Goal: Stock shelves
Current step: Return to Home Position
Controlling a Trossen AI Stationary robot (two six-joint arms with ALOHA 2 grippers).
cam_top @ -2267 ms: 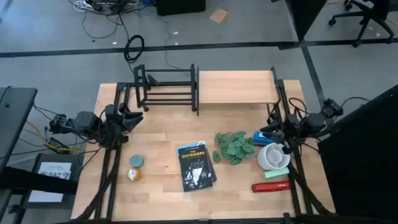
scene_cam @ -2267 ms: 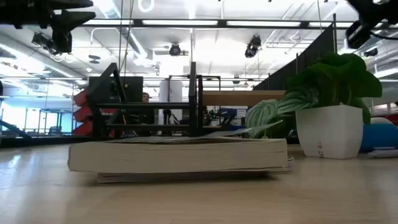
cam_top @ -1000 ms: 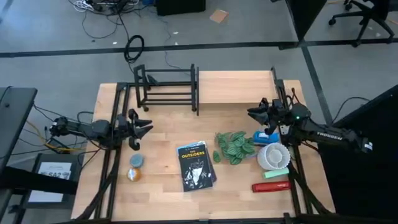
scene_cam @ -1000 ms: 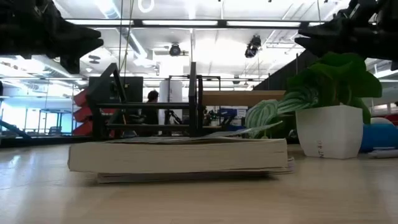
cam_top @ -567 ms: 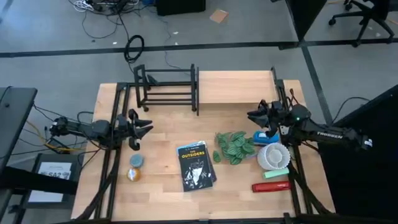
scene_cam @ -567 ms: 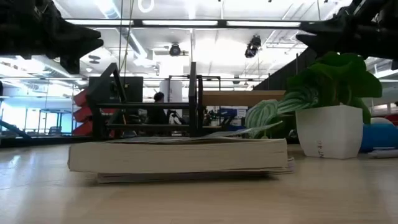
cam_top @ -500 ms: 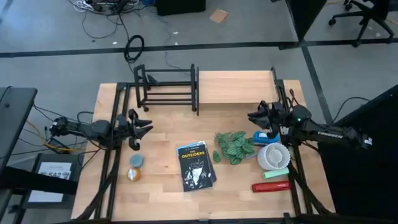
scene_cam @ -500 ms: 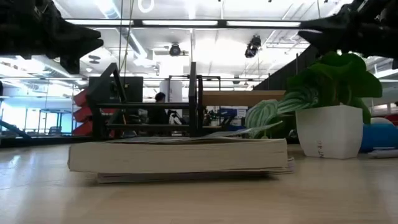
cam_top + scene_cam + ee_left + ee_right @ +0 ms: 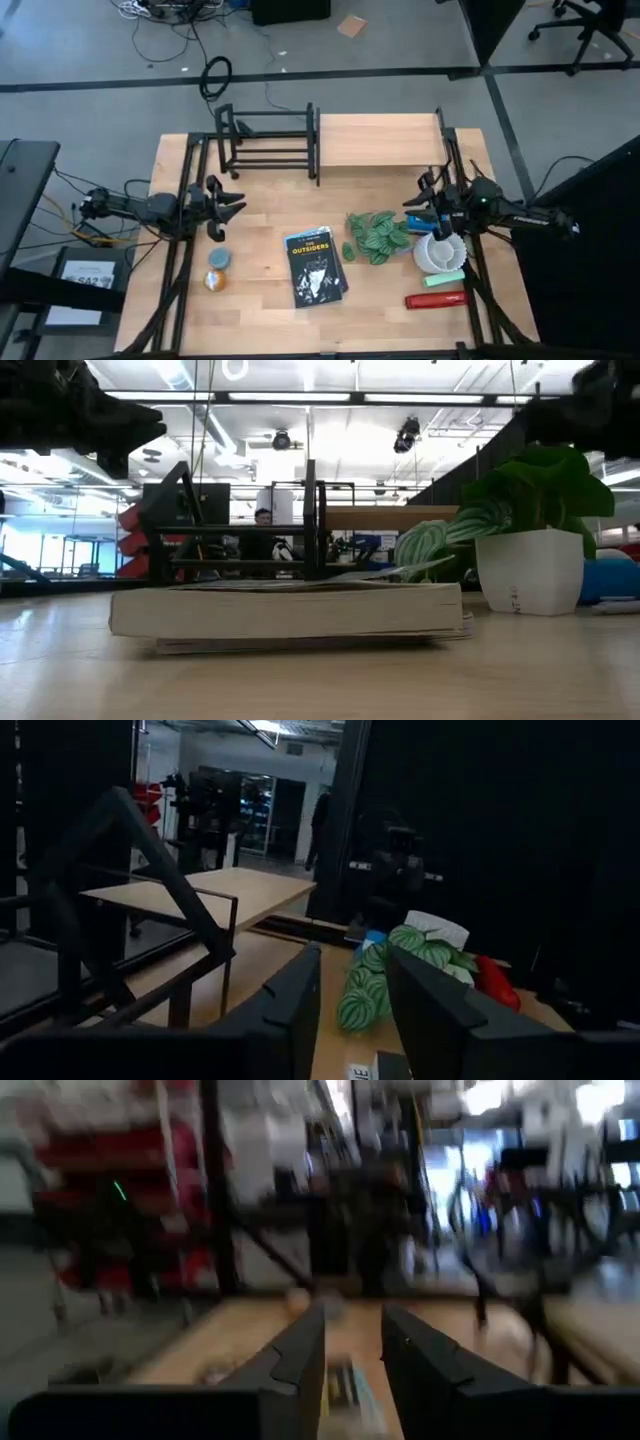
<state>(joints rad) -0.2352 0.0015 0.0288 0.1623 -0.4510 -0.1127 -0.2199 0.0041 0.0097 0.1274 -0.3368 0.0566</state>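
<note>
From above, the two shelves stand side by side at the table's far edge: the black rod rack [image 9: 268, 140] and the plank-topped stand [image 9: 380, 140], both bare. The left gripper [image 9: 228, 203] hangs over the table's left side with its fingers spread and empty. The right gripper [image 9: 425, 203] hovers near the right edge, just by the white pot [image 9: 438, 252]. The paperback [image 9: 315, 265] lies flat mid-table, with the leafy plant [image 9: 375, 237] beside it.

At table height, the paperback [image 9: 290, 610] looks thick but bendable. It is probably best pinched at the spine edge, since a flat cover gives the fingers little to grip. The white pot [image 9: 530, 585] stands upright, looks smooth and is likely top-heavy under its leaves, so its rim seems the safest hold.

From the left wrist, the left gripper [image 9: 355, 958] shows a clear gap between its fingers and grips nothing, and the plank top lies ahead.

From the right wrist, the right gripper [image 9: 352, 1312] likewise has its fingers parted and empty.
</note>
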